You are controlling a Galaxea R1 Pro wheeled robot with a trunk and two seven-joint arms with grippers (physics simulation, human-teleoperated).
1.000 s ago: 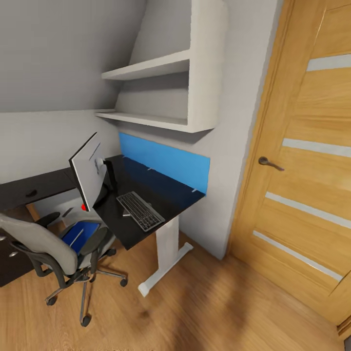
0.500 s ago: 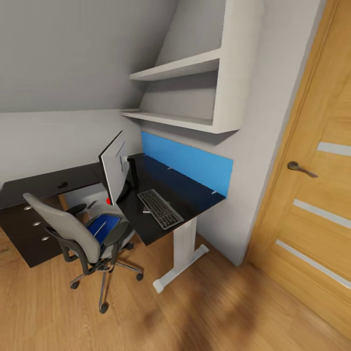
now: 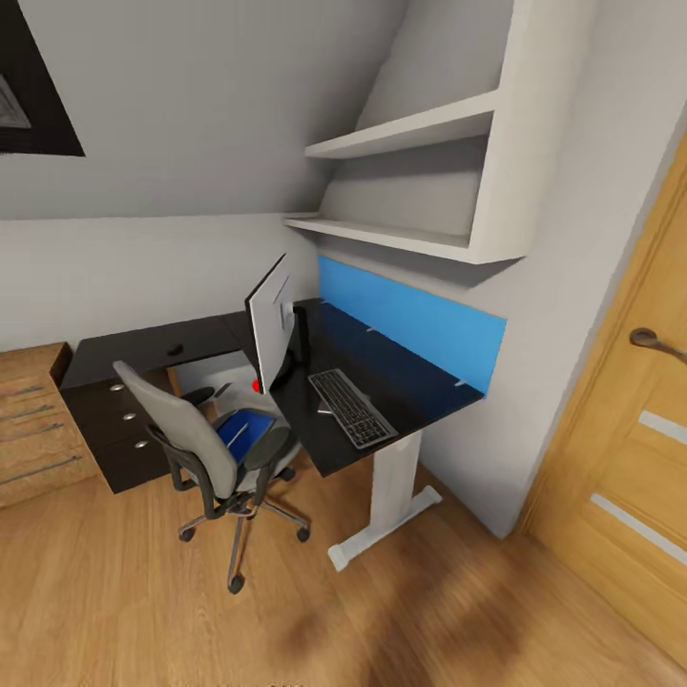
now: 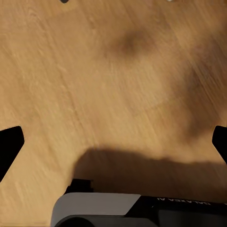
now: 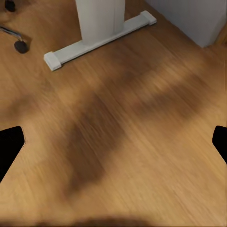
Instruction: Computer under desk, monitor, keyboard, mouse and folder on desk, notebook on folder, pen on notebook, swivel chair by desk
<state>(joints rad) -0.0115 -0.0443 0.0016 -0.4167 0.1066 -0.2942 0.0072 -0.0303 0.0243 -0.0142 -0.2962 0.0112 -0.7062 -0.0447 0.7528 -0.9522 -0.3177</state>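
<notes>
The head camera has swung leftward over the last second, so the whole scene has slid toward three o'clock in the head view; nothing on the bench has itself moved. A dark skylight edge and a wooden dresser [image 3: 33, 425] have come into sight at nine o'clock, and the wooden door [image 3: 630, 448] has mostly left at three o'clock. The black-topped bench with a white leg [image 3: 401, 396] carries the flat grey monitor [image 3: 269, 324] and, just beside it toward four o'clock, the dark grey keyboard [image 3: 352, 408]. The grey swivel chair with black arms [image 3: 215, 453] stands close against the bench, and the blue folder [image 3: 239, 431] lies on its seat. A small red thing near the monitor's foot is too small to identify. The left hand [image 4: 113, 146] and the right hand [image 5: 113, 146] hang spread wide over wooden floor, holding nothing. I judge the robot is turning to face the workspace, with the folder transfer not yet begun.
</notes>
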